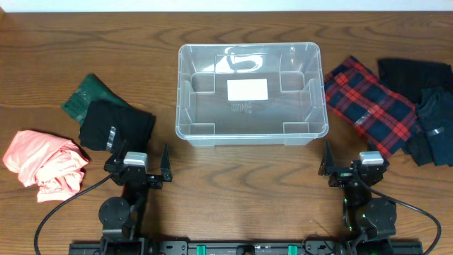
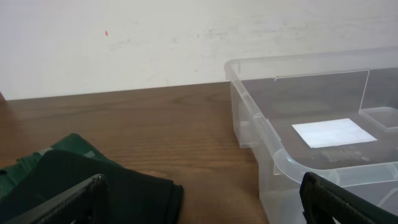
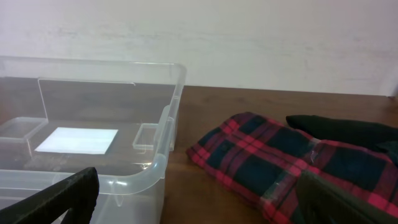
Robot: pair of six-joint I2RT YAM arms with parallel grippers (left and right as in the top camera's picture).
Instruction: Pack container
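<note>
The clear plastic container (image 1: 185, 126) stands at the table's middle back, with only a white label (image 1: 247, 89) on its base. It also shows in the left wrist view (image 2: 267, 130) and the right wrist view (image 3: 163, 158). My left gripper (image 1: 139, 169) is open and holds nothing, near the front left, just in front of a black folded garment (image 1: 115, 125). My right gripper (image 1: 354, 164) is open and holds nothing, near the front right, beside a red plaid garment (image 1: 368, 103).
A dark green garment (image 1: 88, 94) lies under the black one, and a pink garment (image 1: 46, 163) lies at far left. Black (image 1: 414, 74) and dark navy garments (image 1: 435, 127) lie at far right.
</note>
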